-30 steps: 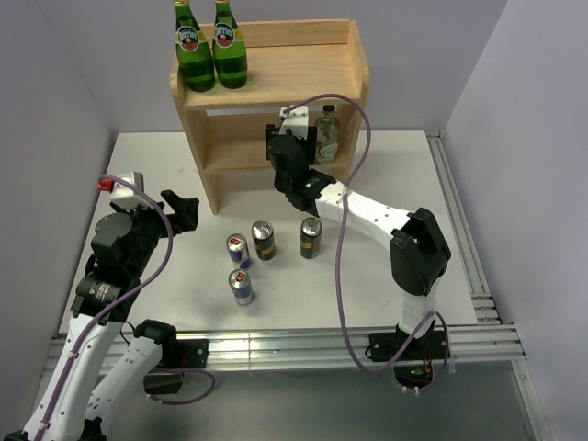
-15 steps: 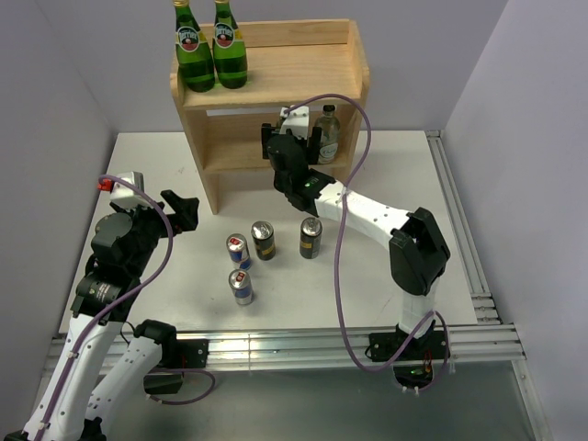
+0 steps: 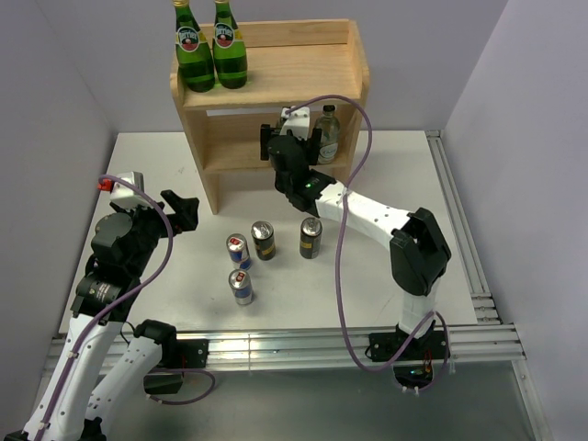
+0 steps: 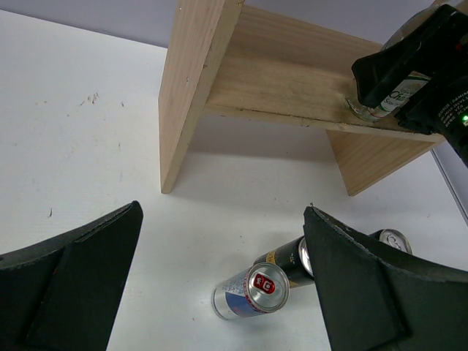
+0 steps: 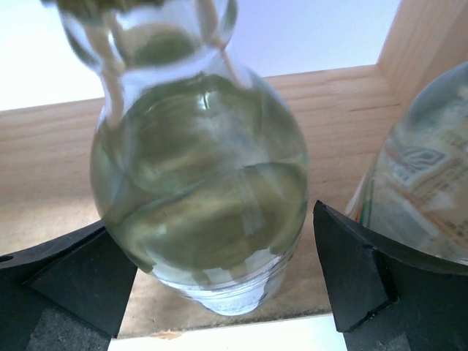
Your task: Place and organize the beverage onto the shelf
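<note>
I find a white worktop (image 3: 138,175) with a light natural-wood two-tier shelf (image 3: 285,78) standing at its far side. Two large green glass bottles (image 3: 195,55) stand upright, side by side, at the left of the top tier.

The right arm (image 3: 377,216) reaches into the lower tier. Its claw (image 5: 213,213) is spread, one finger on either side of a small clear bottle (image 5: 197,183) that stands on the lower board. I cannot tell whether the pads touch it. A second small clear bottle (image 5: 424,168) stands just beside it, to the right.

The left claw (image 4: 221,212) hovers over the worktop near the shelf's left panel, spread wide and empty.

Four cans stand upright on the worktop in front of the shelf: two tall black-and-yellow cans (image 3: 264,240) and, left of them, two slim blue-silver-red cans (image 3: 238,250).
</note>
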{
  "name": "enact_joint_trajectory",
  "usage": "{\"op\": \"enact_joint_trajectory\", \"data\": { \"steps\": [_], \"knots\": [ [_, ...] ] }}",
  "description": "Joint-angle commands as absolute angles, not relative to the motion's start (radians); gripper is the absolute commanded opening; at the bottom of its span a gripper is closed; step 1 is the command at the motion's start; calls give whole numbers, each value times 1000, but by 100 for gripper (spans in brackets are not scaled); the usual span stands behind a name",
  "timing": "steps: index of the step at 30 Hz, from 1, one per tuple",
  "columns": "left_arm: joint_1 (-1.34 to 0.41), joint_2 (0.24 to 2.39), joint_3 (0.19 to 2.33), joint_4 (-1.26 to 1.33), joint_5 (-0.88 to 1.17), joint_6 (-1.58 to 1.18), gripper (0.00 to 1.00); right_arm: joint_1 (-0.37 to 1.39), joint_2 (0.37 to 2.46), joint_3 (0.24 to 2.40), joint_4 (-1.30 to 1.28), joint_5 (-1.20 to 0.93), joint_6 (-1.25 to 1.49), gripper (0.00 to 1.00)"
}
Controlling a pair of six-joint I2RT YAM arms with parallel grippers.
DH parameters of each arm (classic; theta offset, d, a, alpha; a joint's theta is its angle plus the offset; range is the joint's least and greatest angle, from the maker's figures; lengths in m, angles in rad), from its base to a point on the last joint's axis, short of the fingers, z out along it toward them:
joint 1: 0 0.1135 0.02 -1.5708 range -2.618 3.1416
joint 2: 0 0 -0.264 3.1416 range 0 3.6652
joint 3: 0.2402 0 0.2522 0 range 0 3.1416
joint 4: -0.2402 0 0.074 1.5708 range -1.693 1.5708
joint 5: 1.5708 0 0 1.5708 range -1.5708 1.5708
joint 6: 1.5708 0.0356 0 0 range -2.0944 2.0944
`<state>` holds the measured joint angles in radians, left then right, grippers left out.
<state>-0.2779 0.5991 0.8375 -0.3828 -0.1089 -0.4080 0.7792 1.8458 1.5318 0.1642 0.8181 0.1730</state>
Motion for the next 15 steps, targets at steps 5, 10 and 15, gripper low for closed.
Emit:
{"op": "enact_joint_trajectory", "data": {
  "steps": [5, 10, 15],
  "knots": [
    [-272, 597, 836, -350, -98, -396, 99, 770, 1747, 1467, 167, 735, 204, 100],
    [-272, 597, 838, -351, -101, -396, 99, 779, 1686, 1396, 173, 712, 213, 100],
    [-272, 597, 838, -351, -100, -396, 99, 814, 1609, 1315, 173, 712, 212, 100]
  ]
}}
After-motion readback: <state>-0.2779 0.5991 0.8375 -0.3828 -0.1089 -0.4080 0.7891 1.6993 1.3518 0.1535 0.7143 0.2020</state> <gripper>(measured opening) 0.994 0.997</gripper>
